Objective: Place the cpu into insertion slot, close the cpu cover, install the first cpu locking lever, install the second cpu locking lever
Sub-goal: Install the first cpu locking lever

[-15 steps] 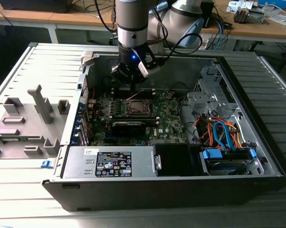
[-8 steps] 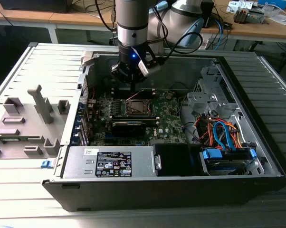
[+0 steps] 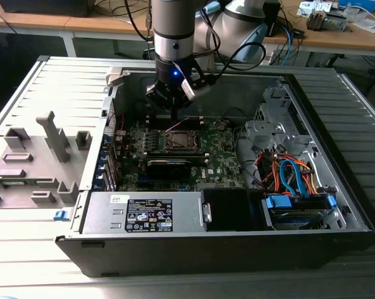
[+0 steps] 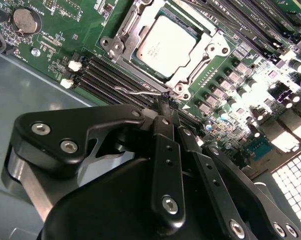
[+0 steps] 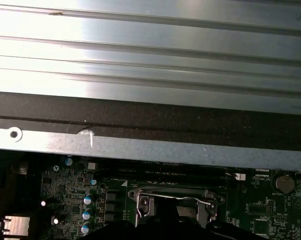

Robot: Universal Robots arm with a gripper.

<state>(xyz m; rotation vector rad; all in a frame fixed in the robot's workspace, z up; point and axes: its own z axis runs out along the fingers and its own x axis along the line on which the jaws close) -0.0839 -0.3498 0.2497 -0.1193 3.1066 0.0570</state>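
The cpu point(image 4: 163, 45), a silver-grey square chip, lies flat in the insertion slot point(image 3: 178, 141) on the green motherboard. The cpu cover point(image 4: 124, 31), a silver metal frame, is folded down around it. A thin wire locking lever point(image 4: 138, 92) runs along the socket's edge beside the memory slots and also appears in the first wrist view as the lever point(image 5: 175, 197). My gripper point(image 4: 165, 100) is shut, with its black fingertips at the lever's end near the socket's corner, away from its hooked end; whether the wire is pinched between them is unclear. In the exterior view the gripper point(image 3: 175, 117) hangs just behind the socket.
Long black memory slots point(image 4: 110, 75) lie beside the socket. A power supply box point(image 3: 147, 213) fills the case's front, and a drive cage with blue and orange cables point(image 3: 293, 177) sits on the exterior view's right. The case wall point(image 5: 150, 145) stands close. A grey fixture tray point(image 3: 38, 156) lies outside.
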